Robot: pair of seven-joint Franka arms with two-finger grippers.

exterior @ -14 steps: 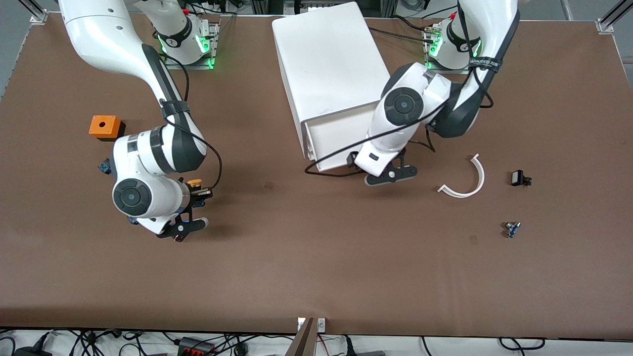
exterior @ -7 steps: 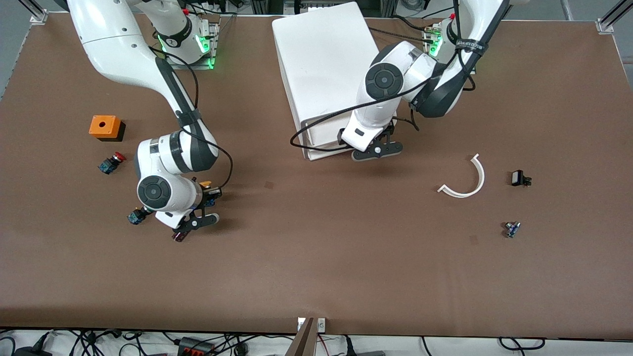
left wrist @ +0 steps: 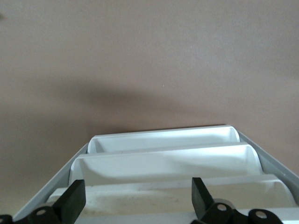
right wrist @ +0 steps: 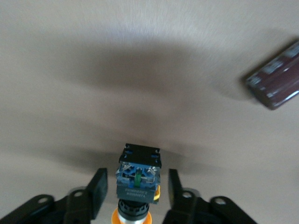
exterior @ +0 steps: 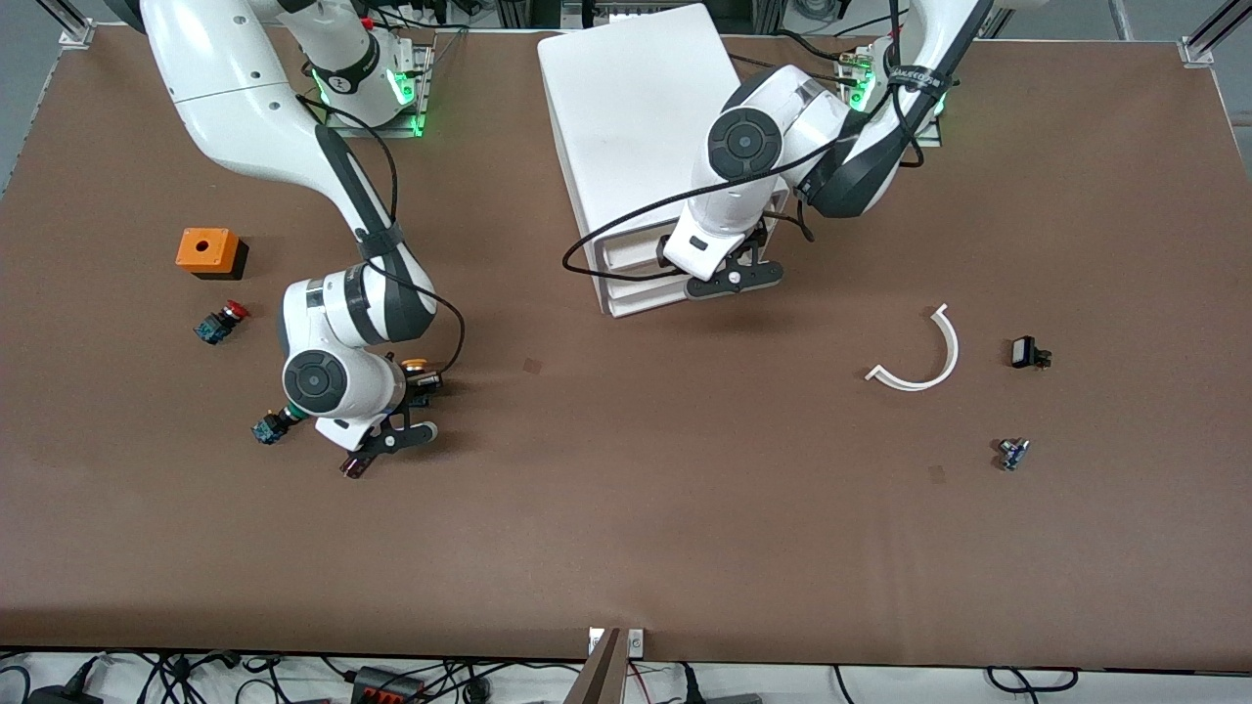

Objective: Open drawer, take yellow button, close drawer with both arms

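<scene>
front view: the yellow-capped button (exterior: 418,370) sits between the right gripper's open fingers, on the table, well apart from the drawer cabinet (exterior: 646,147). the left gripper (exterior: 729,274) hovers in front of the cabinet's drawer fronts.

left wrist view: its fingers (left wrist: 74,198) are spread apart, empty.

right wrist view: the gripper stands open around the button's dark body (right wrist: 138,179), terminals away from the wrist, cap toward it. it looks light, rigid and smooth, so a body grip suits.

I see bare tabletop (exterior: 626,508) nearer the camera than the drawer unit (exterior: 646,127). Toward the right arm's end of it, the right gripper (exterior: 416,386), the button (exterior: 418,366), a red button (exterior: 221,322) and an orange box (exterior: 207,250) crowd the tabletop. The left gripper (exterior: 729,262) blocks the drawer fronts.
</scene>
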